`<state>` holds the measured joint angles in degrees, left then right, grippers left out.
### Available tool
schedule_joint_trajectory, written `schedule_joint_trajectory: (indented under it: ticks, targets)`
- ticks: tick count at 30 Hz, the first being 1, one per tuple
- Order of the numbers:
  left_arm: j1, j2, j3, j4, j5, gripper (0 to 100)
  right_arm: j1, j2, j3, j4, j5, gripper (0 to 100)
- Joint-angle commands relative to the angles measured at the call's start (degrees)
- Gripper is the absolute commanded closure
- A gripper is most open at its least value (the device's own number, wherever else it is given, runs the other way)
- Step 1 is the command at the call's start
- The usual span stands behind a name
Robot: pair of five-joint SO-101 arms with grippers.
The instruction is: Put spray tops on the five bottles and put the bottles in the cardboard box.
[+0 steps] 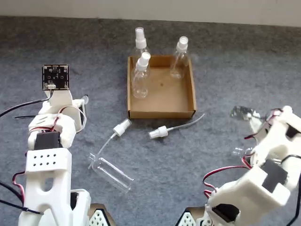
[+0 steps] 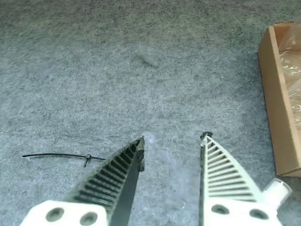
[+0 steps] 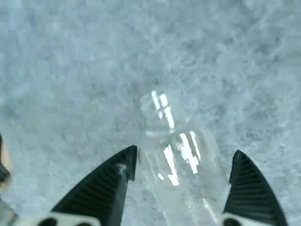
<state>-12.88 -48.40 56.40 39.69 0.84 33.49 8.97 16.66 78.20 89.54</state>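
Here, the right pincer [image 3: 184,153] stands wide open with a clear, topless bottle [image 3: 171,127] lying between its two dark fingers — whether either finger touches it cannot be told. The left pincer [image 2: 171,141] is open too, roughly half spread, and holds nothing; only the grey table [image 2: 117,70] lies between its tips. Just beside its pale finger rests a white spray top [image 2: 277,190], and farther out on that same side is the cardboard box [image 2: 275,103]. On its dark finger's side a thin black cable tie [image 2: 63,155] lies flat.

From above, a second spray top [image 1: 158,133] lies between the two pincers, just in front of the box. A second open bottle [image 1: 112,174] lies on its side, nearer the left arm's base than its pincer. One capped bottle [image 1: 140,75] stands upright in the box on the left pincer's side, another capped bottle [image 1: 178,59] in the far corner on the right pincer's side. A third capped bottle [image 1: 140,40] stands in the box's other far corner.
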Motion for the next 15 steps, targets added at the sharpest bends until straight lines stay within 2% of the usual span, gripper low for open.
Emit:
schedule_joint_trajectory:
  ticks: [1, 3, 5, 10, 15]
  targets:
    - [1.0, 0.2, -0.2, -0.9, 0.4, 81, -4.4, -1.2, -0.4, 0.7, -30.7, 74.2]
    - [1.0, 0.2, -0.2, -0.9, 0.4, 81, -5.3, -1.2, -0.4, 0.7, -39.4, 77.9]
    - [1.0, 0.2, -0.2, -0.9, 0.4, 81, -5.5, -0.9, -0.3, 0.6, -39.4, 81.3]
    - [1.0, 0.2, -0.2, -0.9, 0.4, 81, -2.6, -1.2, 0.0, 1.3, -19.4, 82.0]
    - [1.0, 0.2, -0.2, -0.9, 0.4, 81, 1.2, -1.0, 0.1, 1.2, -10.0, 82.0]
